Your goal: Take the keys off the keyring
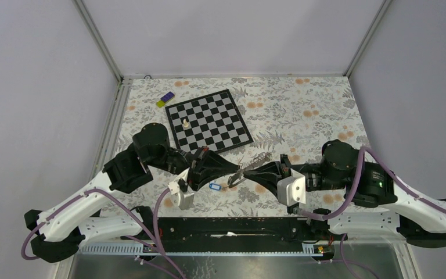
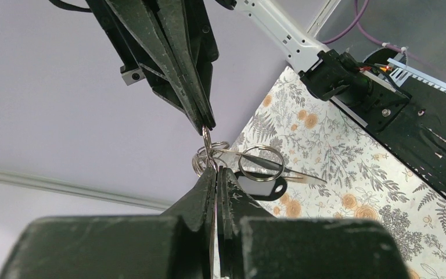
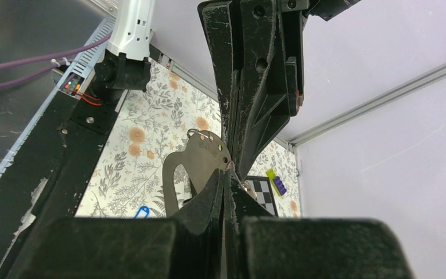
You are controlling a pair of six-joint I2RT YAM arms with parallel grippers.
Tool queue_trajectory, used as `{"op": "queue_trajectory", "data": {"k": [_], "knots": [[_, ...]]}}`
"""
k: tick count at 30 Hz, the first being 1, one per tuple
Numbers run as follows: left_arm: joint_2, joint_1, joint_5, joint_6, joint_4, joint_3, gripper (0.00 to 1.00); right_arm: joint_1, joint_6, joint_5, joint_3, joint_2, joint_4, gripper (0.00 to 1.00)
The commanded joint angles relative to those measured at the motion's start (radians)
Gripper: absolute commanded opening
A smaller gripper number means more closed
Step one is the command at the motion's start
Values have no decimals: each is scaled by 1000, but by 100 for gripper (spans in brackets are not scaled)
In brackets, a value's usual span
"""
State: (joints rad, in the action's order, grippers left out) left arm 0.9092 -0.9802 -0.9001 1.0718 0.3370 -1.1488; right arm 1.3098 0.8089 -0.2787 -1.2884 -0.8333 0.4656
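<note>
Where the 2 arms meet above the near middle of the flower-patterned desk (image 1: 302, 116), the left gripper (image 2: 216, 172) and the right gripper (image 2: 208, 125) point tip to tip, almost touching. Between them hangs the keyring (image 2: 200, 158), a bundle of thin wire loops lifted off the desk. The right gripper's fingers are pressed together on 1 wire loop at the top of the bundle. The left gripper's fingers are likewise closed tight, with a thin metal edge caught between them right where the loops gather.

The keys (image 2: 267, 187) trail off the loops to the side. 1 has a dark head, and a slim silvery blade beside it points away over the desk. From the right wrist view a flat grey metal piece (image 3: 200, 157) with a long cut-out stands just beside the closed fingers; which gripper bears it I cannot tell.

A small blue tag (image 1: 215, 186) with a white label lies on the desk just under the left gripper, and whether it is linked to the loops cannot be made out.

Farther back sits a chessboard (image 1: 209, 121) with 1 white chess piece (image 1: 185, 123) upright near its left edge. A yellow and purple block (image 1: 164, 100) lies just beyond the board's far left corner.
</note>
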Motion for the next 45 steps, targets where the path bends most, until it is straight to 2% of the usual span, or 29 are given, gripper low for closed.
{"op": "queue_trajectory", "data": {"k": [1,10,16,19,20,22,30,34,41,45], "knots": [[-20,14,48,-15,-18,14,0,19,33,43,52,38,-128,0],[-39,14,48,-15,-39,12,0,19,114,102,172,80,-245,0],[-49,13,45,-17,-48,4,0,19,88,159,237,115,-394,0],[-56,14,49,-18,-55,3,0,19,68,159,255,128,-415,0],[-58,14,50,-19,-57,3,0,19,58,158,259,131,-417,4],[-59,12,55,-21,-61,4,0,19,44,150,268,138,-413,18],[-66,14,67,-30,-81,11,0,19,2,149,291,159,-407,36],[-68,13,71,-34,-89,15,0,19,-67,158,300,170,-443,37],[-83,14,90,-59,-139,34,0,19,-287,203,293,152,-455,34],[-87,14,129,-135,-193,49,0,19,-369,235,290,165,-455,34]]}}
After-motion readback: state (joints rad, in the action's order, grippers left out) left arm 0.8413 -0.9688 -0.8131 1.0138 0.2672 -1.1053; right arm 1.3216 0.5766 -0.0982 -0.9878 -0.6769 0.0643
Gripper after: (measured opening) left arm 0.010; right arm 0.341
